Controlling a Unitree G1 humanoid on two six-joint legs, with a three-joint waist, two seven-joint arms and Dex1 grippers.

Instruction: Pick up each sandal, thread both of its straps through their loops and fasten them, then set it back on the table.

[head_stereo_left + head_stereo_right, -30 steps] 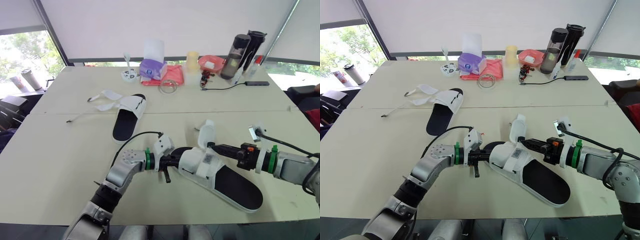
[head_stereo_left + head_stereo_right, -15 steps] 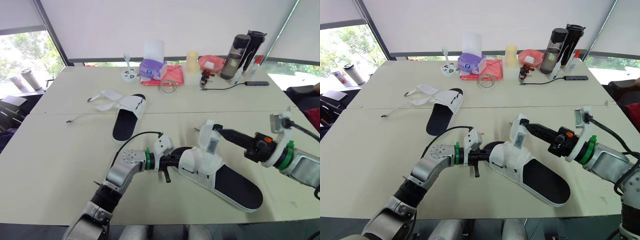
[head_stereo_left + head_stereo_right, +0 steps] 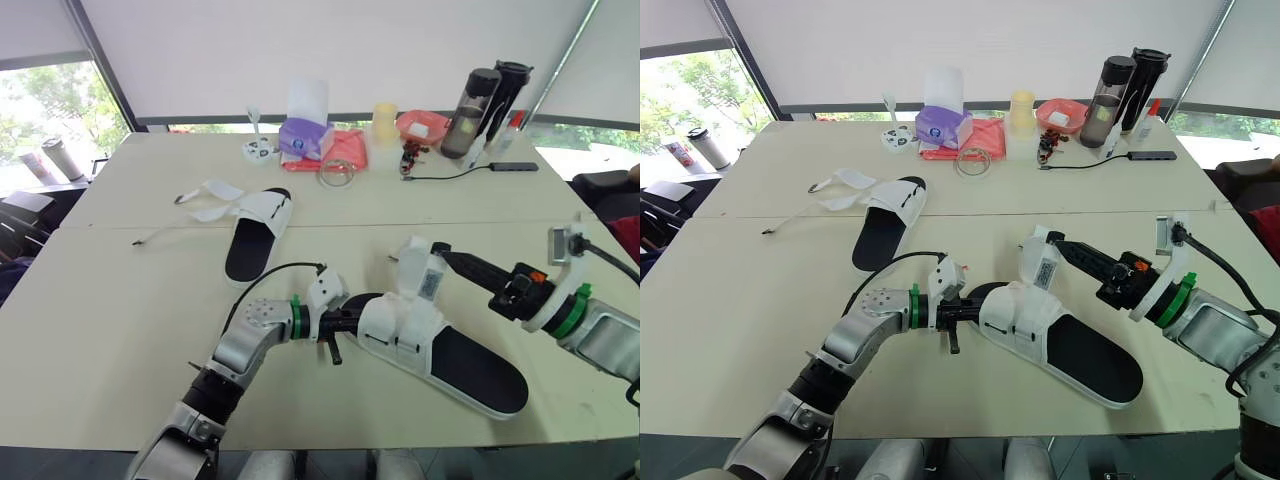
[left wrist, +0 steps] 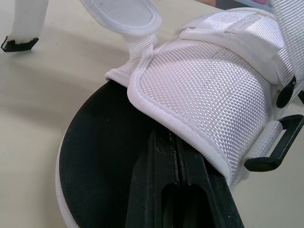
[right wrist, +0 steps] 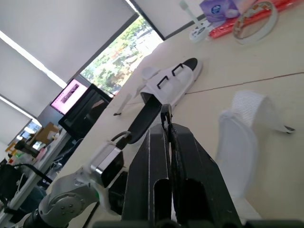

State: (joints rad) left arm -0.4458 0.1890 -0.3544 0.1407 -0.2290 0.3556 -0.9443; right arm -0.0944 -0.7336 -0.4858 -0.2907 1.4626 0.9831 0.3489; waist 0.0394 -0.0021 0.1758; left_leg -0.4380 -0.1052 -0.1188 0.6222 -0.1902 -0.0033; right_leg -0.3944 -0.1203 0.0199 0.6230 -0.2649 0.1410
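So the near sandal lies on the table. The left pincer is pressed together, with its tips tucked under the white upper. The right pincer is shut against the raised strap, and the tag print is unreadable.

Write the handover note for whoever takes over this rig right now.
Left gripper: shut, fingers lying on the footbed of the near sandal at its toe, under the white upper.
Right gripper: shut, tip against that sandal's raised strap; I cannot tell whether it pinches the strap.
The near sandal lies on the table; the raised strap stands up, unfastened.
The far sandal lies further back on the left, its loose straps splayed on the table.
Done: no sandal finished.
Left: thread and fasten the near sandal's straps, set it down, then do the far sandal.
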